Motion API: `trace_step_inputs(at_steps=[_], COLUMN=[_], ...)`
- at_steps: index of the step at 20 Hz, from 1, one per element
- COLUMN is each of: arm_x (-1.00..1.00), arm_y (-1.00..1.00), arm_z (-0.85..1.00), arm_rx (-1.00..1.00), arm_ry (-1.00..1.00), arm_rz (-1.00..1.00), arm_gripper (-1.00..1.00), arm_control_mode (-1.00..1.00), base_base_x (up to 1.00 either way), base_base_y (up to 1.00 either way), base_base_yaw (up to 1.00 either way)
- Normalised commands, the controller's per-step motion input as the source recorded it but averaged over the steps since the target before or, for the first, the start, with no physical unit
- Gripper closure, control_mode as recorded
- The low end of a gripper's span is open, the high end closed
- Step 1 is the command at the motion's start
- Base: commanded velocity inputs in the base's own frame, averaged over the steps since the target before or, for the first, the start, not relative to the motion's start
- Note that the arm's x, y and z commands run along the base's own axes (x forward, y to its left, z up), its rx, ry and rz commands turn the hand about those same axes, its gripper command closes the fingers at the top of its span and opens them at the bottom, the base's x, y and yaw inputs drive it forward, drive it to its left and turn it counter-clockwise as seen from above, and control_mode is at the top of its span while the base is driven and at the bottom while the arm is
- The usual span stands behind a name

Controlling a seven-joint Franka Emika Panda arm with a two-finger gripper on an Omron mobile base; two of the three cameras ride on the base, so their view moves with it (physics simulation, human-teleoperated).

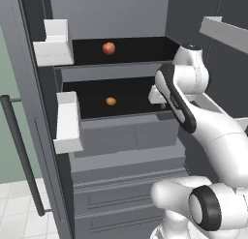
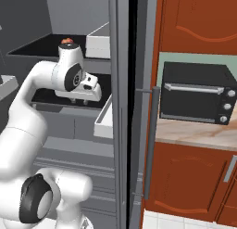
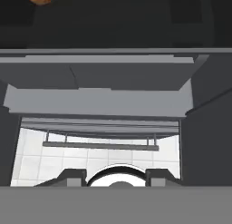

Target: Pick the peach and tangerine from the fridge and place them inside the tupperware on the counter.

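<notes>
While the fridge point(image 1: 121, 151) is standing open, the peach point(image 1: 109, 48) is sitting on the top black shelf; the tangerine point(image 1: 111, 101) is lying on the shelf below; the arm is reaching in at the right of that lower shelf, well apart from the tangerine; its fingers point(image 2: 79, 102) are open and holding nothing; the counter point(image 2: 203, 133) is waiting beside the fridge.
</notes>
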Motion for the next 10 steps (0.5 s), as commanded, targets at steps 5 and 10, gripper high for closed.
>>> trace_step_inputs(at_steps=[5,10], arm_x=[-0.07,-0.05], arm_y=[0.14,0.39], arm_z=[0.0,0.0], arm_rx=[0.0,0.0], arm_ry=[-0.01,-0.08], arm_rz=[0.0,0.0], arm_gripper=[-1.0,-1.0], arm_control_mode=[-1.0,-1.0], base_base_x=[0.0,0.0], base_base_y=[0.0,0.0], base_base_yaw=[0.0,0.0])
